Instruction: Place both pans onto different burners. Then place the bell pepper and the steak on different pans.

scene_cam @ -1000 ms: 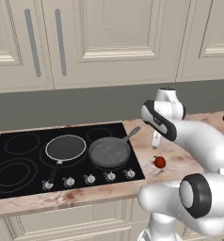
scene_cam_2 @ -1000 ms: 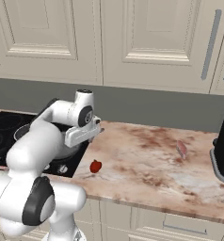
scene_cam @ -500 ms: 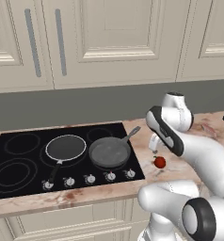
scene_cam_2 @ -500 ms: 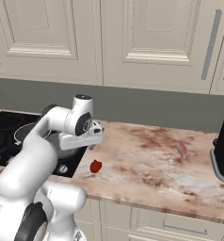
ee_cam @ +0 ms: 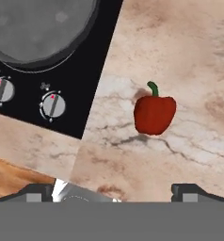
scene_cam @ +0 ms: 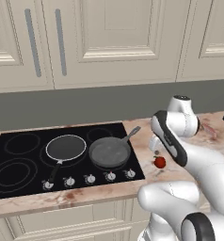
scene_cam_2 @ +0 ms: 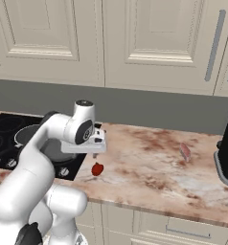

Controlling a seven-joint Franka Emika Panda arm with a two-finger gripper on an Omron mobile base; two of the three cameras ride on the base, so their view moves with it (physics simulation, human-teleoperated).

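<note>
Claw (scene_cam_2: 95,154): hangs above the counter (scene_cam_2: 149,167) just off the cooktop's right edge, pointing down. In the hand view the two tips sit wide apart at the bottom corners, nothing between them; judged open and empty.
Change: over the last second the arm has shifted only slightly, and the claw is now a little lower and closer to the bell pepper. Judged: pan placement is finished and the pepper pick-up is beginning.
Bell pepper (ee_cam: 154,113): in the hand view at about 1 o'clock from the midpoint between the tips, ahead of them, not yet between them; it rests on the counter, near the cooktop (scene_cam: 20,162), untouched.
Pans: shallow dark pan (scene_cam: 66,147) and deeper grey pan (scene_cam: 109,152) sit side by side on the cooktop, each apparently on its own burner.
Steak (scene_cam_2: 185,151): on the counter at 3 o'clock from the claw, well apart, unmoved.
Next need: judged, a small shift to centre, then descent.
</note>
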